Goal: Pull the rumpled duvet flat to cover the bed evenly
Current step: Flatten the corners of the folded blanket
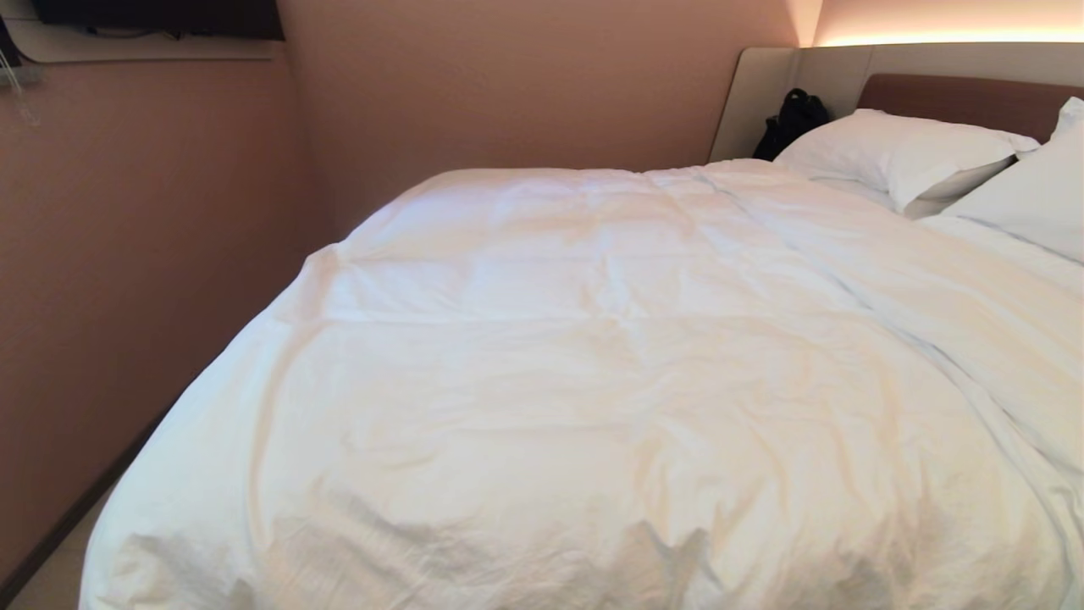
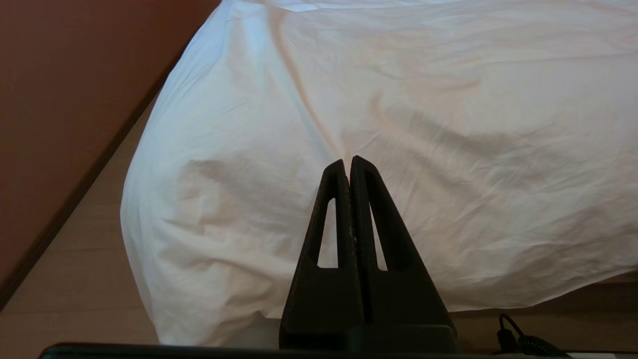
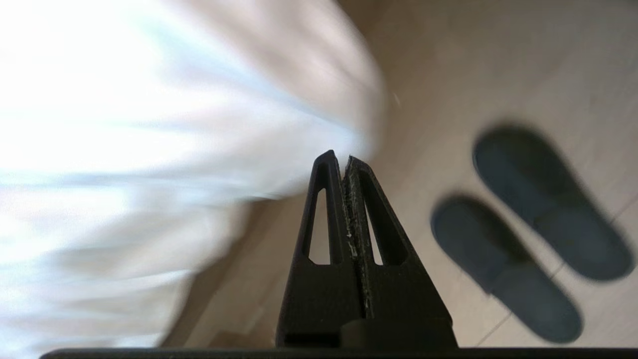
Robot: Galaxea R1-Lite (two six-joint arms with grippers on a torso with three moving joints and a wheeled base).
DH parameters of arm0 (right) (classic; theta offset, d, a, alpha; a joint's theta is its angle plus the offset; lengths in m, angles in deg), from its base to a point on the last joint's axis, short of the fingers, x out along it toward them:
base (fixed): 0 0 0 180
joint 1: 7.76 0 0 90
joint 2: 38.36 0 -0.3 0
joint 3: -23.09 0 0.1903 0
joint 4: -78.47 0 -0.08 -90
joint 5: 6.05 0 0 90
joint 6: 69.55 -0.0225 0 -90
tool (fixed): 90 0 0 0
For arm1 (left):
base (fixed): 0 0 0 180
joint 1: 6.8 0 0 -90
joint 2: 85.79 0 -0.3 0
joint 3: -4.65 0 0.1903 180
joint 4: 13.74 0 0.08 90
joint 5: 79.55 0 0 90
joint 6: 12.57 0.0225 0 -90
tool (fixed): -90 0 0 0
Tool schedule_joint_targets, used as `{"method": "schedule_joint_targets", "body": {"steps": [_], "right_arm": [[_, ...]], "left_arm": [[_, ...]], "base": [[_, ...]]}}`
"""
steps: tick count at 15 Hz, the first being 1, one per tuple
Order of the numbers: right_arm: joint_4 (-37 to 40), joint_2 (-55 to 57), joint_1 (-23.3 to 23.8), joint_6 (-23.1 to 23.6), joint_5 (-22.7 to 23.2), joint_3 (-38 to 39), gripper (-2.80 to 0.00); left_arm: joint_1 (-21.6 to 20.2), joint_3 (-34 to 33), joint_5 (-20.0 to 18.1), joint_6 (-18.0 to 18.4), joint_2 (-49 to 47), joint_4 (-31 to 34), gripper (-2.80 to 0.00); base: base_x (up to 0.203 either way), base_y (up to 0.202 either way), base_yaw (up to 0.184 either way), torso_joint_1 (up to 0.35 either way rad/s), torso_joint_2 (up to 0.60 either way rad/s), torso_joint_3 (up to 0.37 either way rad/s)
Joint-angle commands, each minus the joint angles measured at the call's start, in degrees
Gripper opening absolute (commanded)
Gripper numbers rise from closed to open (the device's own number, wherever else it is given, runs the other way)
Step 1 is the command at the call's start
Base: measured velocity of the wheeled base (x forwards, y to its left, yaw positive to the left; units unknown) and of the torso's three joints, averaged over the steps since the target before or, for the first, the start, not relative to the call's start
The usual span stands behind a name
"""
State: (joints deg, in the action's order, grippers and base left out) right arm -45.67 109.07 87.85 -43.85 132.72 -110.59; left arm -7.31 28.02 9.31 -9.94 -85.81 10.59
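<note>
- The duvet (image 1: 610, 356) lies spread over almost the whole bed (image 1: 965, 97) in the head view, from the near foot edge up to the pillows (image 1: 898, 157) at the far right.
- Its near edge hangs over the foot of the mattress, and the left wrist view shows the near left corner draped down toward the floor (image 2: 65, 279), so that end looks covered.
- The surface is not yet smooth: a long ridge runs from the far middle toward the near right, a crease crosses the middle, and small wrinkles gather along the near edge.
- The right side looks the least settled, with the cover bunched in folds below the pillows; whether it hangs evenly there I cannot tell, since that edge runs out of view.
- The left hand (image 2: 347, 162) has its fingers pressed together and empty, hanging just off the near left part of the duvet.
- The right hand (image 3: 339, 158) is likewise closed and holds nothing; it sits off the near right corner of the cover, over the floor beside a pair of dark slippers (image 3: 528, 224).
- My judgement: the main spreading is done, and what is left is tugging out the right-hand ridge and checking the overhang.
- A dark bag (image 1: 792, 119) rests against the headboard, clear of the work.
</note>
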Motion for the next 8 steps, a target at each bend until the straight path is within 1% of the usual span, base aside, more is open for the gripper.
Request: {"method": "schedule_joint_targets", "body": {"steps": [1, 3, 5, 7, 8], "right_arm": [[8.53, -12.83, -2.48, -0.96, 2.45, 0.02, -2.80], [15.17, -22.01, -5.97, -3.90, 3.10, 0.06, -2.80], [21.89, -27.94, -9.84, -7.25, 3.52, 0.14, -2.80], [28.52, -33.44, -15.91, -11.60, 4.00, 0.43, -2.80], [31.95, -36.04, -19.14, -13.56, 4.79, 0.60, -2.80]], "left_arm": [[-0.02, 0.00, 0.00, 0.00, 0.02, 0.00, -2.80], [-0.02, 0.00, 0.00, 0.00, 0.02, 0.00, -2.80], [-0.02, 0.00, 0.00, 0.00, 0.02, 0.00, -2.80], [-0.02, 0.00, 0.00, 0.70, 0.02, 0.00, -2.80], [-0.02, 0.00, 0.00, 0.17, 0.02, 0.00, -2.80]], "base": [[0.000, 0.000, 0.000, 0.000, 0.00, 0.000], [0.000, 0.000, 0.000, 0.000, 0.00, 0.000], [0.000, 0.000, 0.000, 0.000, 0.00, 0.000], [0.000, 0.000, 0.000, 0.000, 0.00, 0.000], [0.000, 0.000, 0.000, 0.000, 0.00, 0.000]]}}
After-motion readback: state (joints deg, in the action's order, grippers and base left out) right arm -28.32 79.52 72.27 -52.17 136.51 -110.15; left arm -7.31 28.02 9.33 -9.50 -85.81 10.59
